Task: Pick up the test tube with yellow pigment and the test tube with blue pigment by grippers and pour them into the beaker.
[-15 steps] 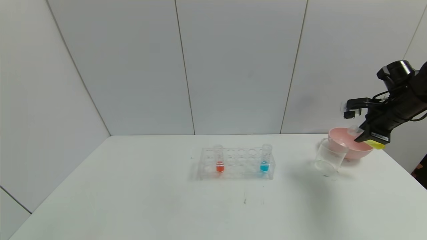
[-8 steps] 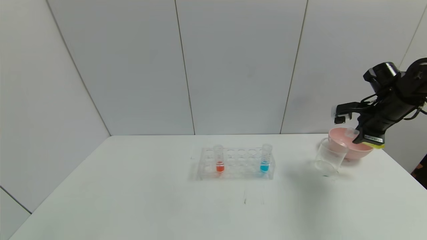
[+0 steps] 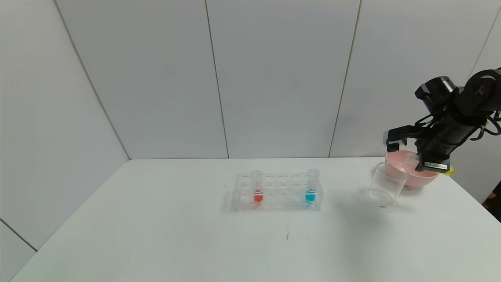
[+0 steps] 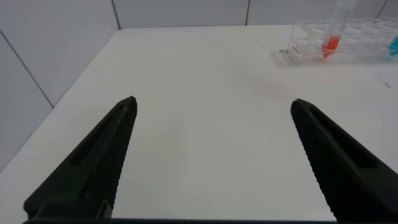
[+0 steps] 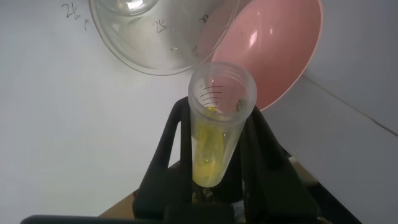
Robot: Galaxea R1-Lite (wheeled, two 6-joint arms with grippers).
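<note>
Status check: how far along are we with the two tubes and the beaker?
Done: the right gripper is shut on the test tube with yellow pigment, near the beaker and the pink bowl. In hand: the yellow sits in the tube, not yet poured. Left: the test tube with blue pigment stands in the rack with the red-orange tube; the left gripper hangs open over the table.

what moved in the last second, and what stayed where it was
The right tool, shut on the test tube with yellow pigment, stayed almost in place over the pink bowl, near the beaker, only turning the tube a little. Beaker, bowl, rack and the test tube with blue pigment stayed put.
</note>
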